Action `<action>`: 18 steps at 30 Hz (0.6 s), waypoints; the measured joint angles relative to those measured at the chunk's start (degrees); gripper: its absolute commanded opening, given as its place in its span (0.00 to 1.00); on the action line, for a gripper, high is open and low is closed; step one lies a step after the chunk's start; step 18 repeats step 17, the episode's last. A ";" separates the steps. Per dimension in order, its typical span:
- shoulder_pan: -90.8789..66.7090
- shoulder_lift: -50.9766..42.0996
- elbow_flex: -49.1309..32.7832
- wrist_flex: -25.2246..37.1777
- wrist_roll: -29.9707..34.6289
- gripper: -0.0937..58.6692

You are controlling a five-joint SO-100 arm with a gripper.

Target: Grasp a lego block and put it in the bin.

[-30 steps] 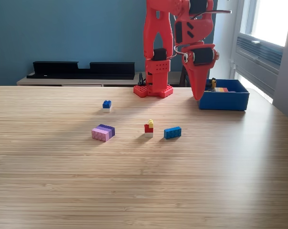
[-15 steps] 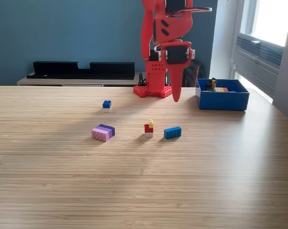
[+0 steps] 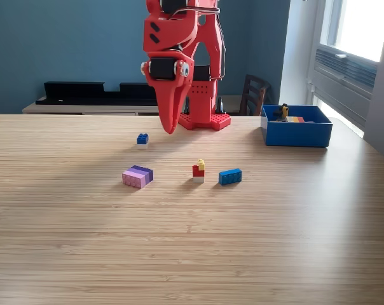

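Several lego blocks lie on the wooden table: a small blue block at the back left, a pink and purple block, a red, yellow and white block, and a blue block. The bright blue bin stands at the exterior view's right and holds a few pieces. My red gripper hangs above the table, just right of the small blue block, pointing down. Its jaws are together and nothing shows between them.
The arm's red base sits at the table's back edge. A black shelf unit runs along the blue wall behind. A chair back shows behind the base. The window is at the right.
The arm has swung from over the bin's left side toward the exterior view's left, and now hangs near the small blue block. The blocks have not moved.
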State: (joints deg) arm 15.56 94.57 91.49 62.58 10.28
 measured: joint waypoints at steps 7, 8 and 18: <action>4.75 0.00 1.32 -5.80 -0.79 0.01; 5.01 0.00 2.29 -6.59 -1.41 0.15; 4.83 0.00 6.77 -8.61 -6.24 0.60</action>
